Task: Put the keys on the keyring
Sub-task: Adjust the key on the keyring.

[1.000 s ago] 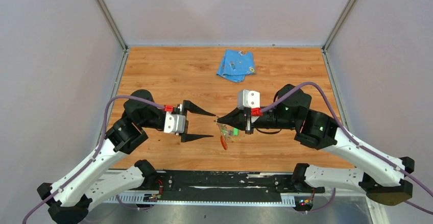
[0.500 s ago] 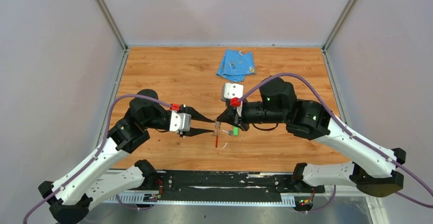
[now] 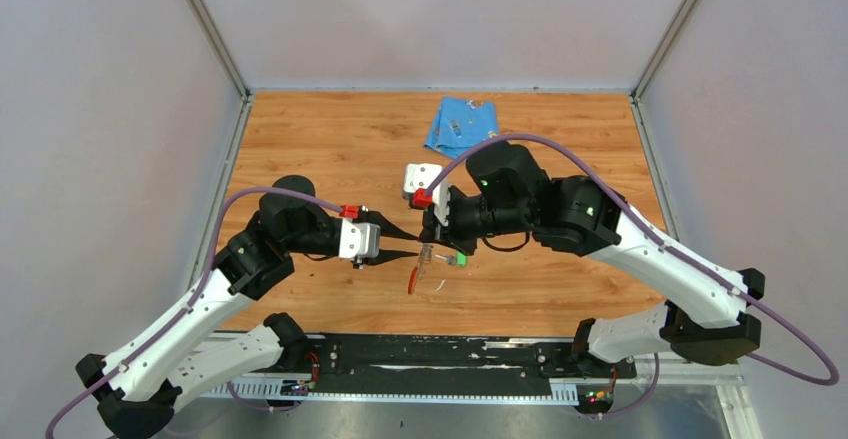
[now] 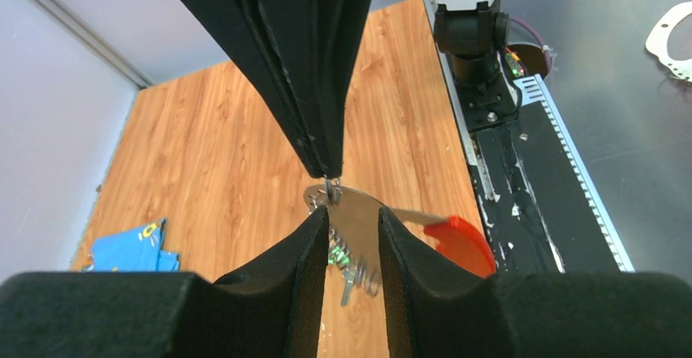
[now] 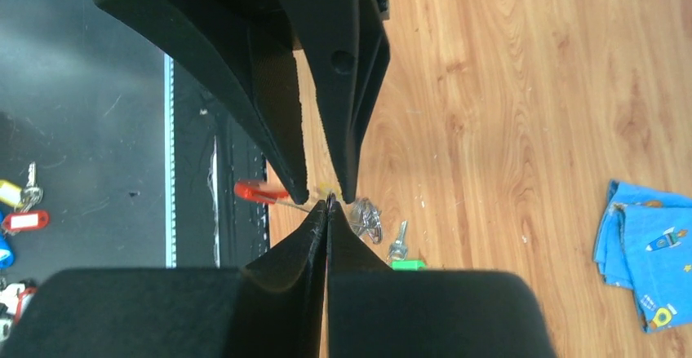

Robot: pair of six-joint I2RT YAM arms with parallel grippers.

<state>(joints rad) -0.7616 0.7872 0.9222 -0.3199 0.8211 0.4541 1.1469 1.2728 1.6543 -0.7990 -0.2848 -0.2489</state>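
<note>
Flat silvery keyring (image 4: 355, 232), red curved edge, mid-frame btwn L arm (image 3: 250, 259) & R arm (image 3: 600, 229), meeting tip-to-tip. L jaws narrow, flanking it, contact unclear; R jaws pinched shut on its top. Green-tagged key (image 3: 458, 258) just right, on wood-grain tabletop (image 3: 330, 149).

**Table** (image 3: 320, 139): orange-brown wood grain.
**Cloth** (image 3: 462, 127), upper centre: blue, printed with small yellow and white motifs.
**Keyring** (image 3: 418, 267), centre: silvery-clear, with a red strip at its lower end.
**Key** (image 3: 459, 258), just right of it: green head, silver blade.
**Left gripper** (image 3: 417, 245) and **right gripper** (image 3: 428, 243): matt black fingers.
**Arms** (image 3: 190, 319): white links and black joints, with a red clip (image 3: 348, 211) at each wrist.
**Cables** (image 3: 560, 152): purple.
**Walls** (image 3: 100, 109): pale grey.
**Rail** (image 3: 430, 354), lower edge: black.
</note>
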